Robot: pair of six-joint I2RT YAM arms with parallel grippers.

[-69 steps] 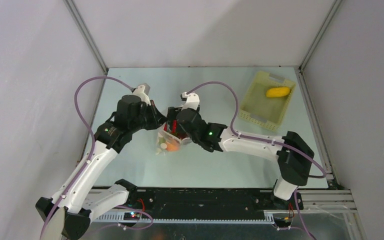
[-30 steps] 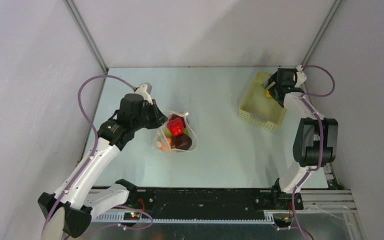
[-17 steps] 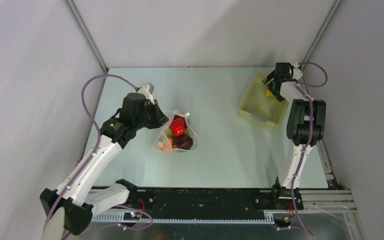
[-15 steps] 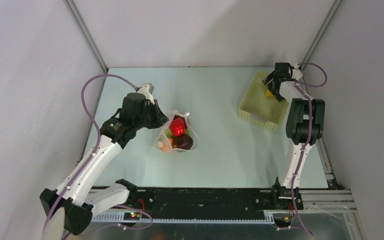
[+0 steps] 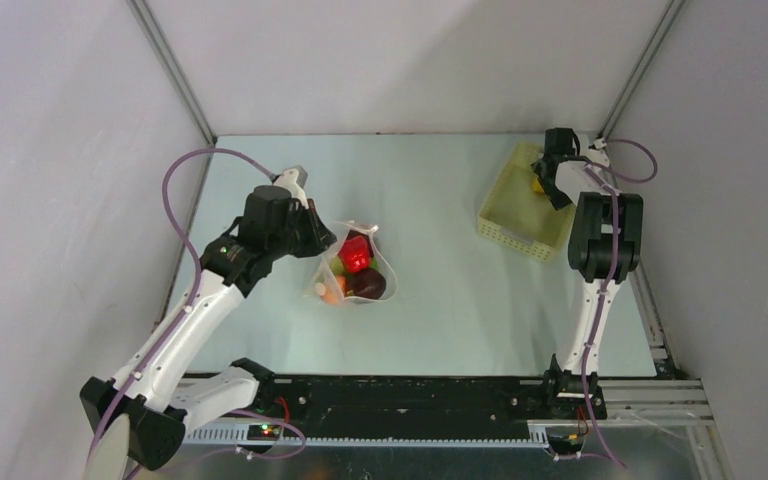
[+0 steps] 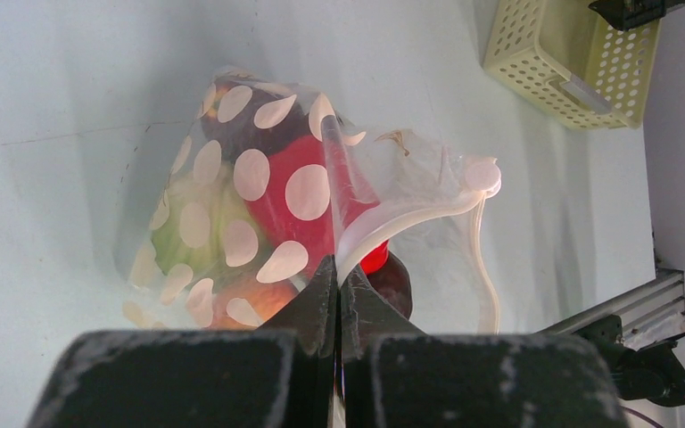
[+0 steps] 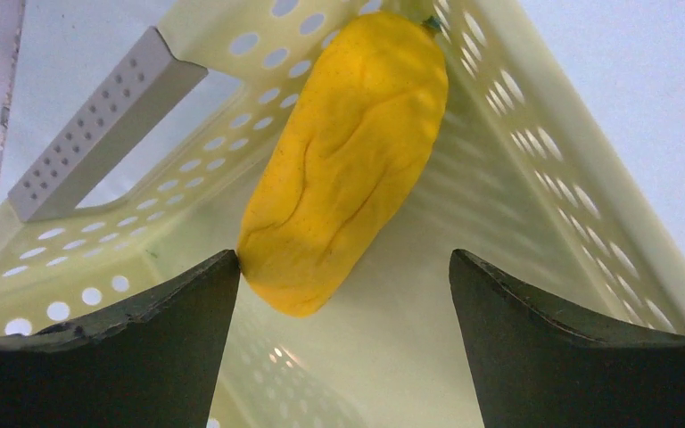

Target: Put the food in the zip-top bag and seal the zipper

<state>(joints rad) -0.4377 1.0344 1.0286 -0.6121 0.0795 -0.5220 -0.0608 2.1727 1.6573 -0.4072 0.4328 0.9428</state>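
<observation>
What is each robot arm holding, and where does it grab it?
The left gripper pinches the zip-top bag by its zipper strip, jaws shut. The right gripper, jaws open near the yellow food, holds nothing.

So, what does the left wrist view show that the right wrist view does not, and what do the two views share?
Only the left wrist view shows the left end effector, shut on the mouth edge of the zip-top bag. The zipper gapes open, and red food and other pieces are inside. The right wrist view shows the right end effector, open around the yellow food, which lies in the basket. One fingertip seems to touch it. Both views show that perforated basket, a part of the right end effector and a part of the table.
</observation>
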